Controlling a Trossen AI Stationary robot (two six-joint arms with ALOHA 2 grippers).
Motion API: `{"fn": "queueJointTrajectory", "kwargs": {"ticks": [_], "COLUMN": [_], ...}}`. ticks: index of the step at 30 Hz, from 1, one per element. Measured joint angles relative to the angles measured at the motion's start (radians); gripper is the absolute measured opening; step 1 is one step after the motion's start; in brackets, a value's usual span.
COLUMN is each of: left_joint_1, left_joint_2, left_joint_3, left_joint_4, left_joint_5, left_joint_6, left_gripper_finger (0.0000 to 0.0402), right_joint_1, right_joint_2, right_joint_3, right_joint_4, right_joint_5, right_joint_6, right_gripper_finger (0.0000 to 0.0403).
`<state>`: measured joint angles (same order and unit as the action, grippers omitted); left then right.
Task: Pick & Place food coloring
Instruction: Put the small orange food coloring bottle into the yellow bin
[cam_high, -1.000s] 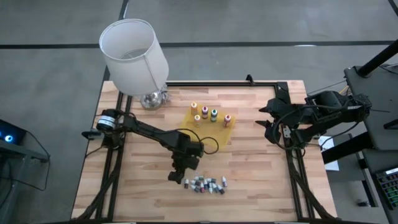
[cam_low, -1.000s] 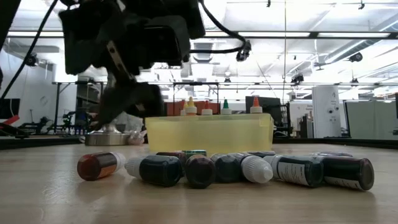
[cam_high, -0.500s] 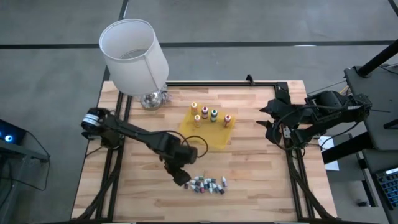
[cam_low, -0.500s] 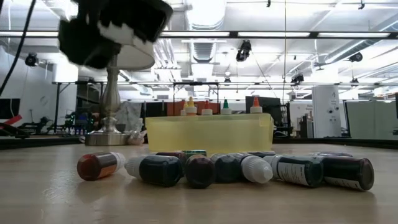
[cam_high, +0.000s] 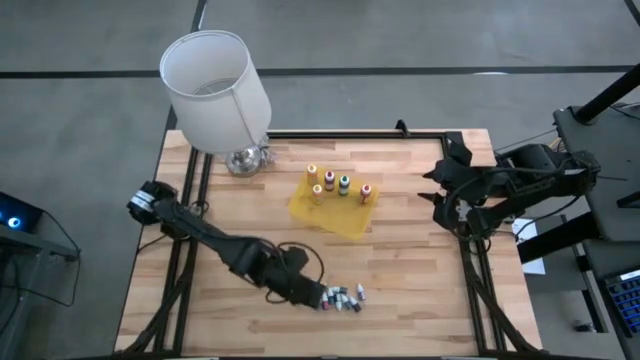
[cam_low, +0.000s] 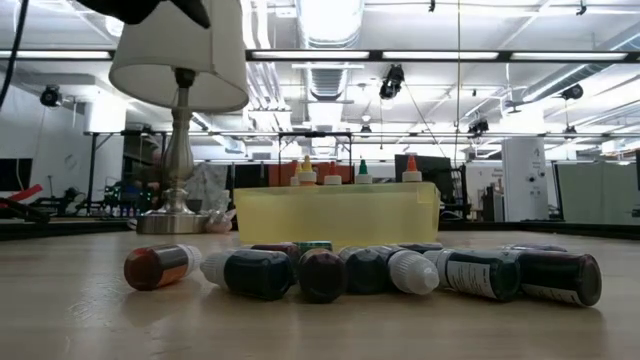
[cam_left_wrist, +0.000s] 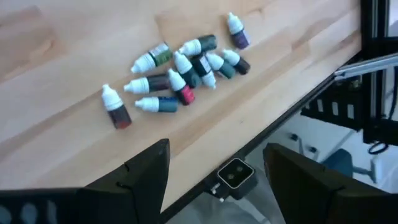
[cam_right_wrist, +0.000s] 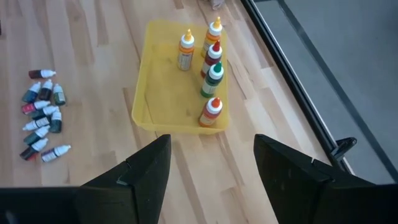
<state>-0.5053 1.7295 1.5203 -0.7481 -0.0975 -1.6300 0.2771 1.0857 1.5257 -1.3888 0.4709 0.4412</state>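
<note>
Several small mixed-colour vials (cam_high: 338, 297) lie on their sides in a loose cluster near the table's near edge, also seen as vials (cam_left_wrist: 180, 68), vials (cam_low: 370, 272) and vials (cam_right_wrist: 42, 115). Several taller squeeze bottles (cam_high: 337, 185) stand upright in a yellow tray (cam_high: 335, 218); the right wrist view shows the bottles (cam_right_wrist: 211, 68) along one side of the tray (cam_right_wrist: 168, 93). My left gripper (cam_high: 312, 293) hovers open just left of the vials, above them, as the left gripper (cam_left_wrist: 217, 180) shows. My right gripper (cam_high: 438, 190) waits open at the table's right edge, shown as the right gripper (cam_right_wrist: 211, 168).
A white-shaded lamp (cam_high: 215, 90) on a metal base stands at the table's far left corner, also the lamp (cam_low: 180, 80). A black frame rail (cam_high: 350, 134) runs along the far edge. Bare wood lies between the tray and the vials.
My left arm has stretched out low across the table, and its gripper has moved toward the near edge and right, up to the vial cluster. It has mostly left the low view's field. The vials, bottles and tray have stayed put.
</note>
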Motion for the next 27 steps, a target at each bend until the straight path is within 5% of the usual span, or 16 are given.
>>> {"fn": "queueJointTrajectory", "kwargs": {"ticks": [9,16,27], "left_joint_1": [-0.023,-0.001,0.030], "left_joint_2": [0.092,0.124,0.156], "left_joint_3": [0.016,0.013,0.013], "left_joint_4": [-0.017,-0.245,-0.204], "left_joint_5": [-0.013,-0.001,0.043], "left_joint_6": [-0.028,-0.096,-0.213], "left_gripper_finger": [0.0232,0.0232,0.0232], "right_joint_1": [0.000,0.000,0.000], "right_joint_2": [-0.019,-0.017,-0.017], "right_joint_3": [0.001,0.002,0.002], "right_joint_4": [0.008,0.009,0.009], "right_joint_5": [0.001,0.000,0.002], "right_joint_6": [0.004,0.057,0.049], "right_gripper_finger": [0.0224,0.0224,0.0224]}}
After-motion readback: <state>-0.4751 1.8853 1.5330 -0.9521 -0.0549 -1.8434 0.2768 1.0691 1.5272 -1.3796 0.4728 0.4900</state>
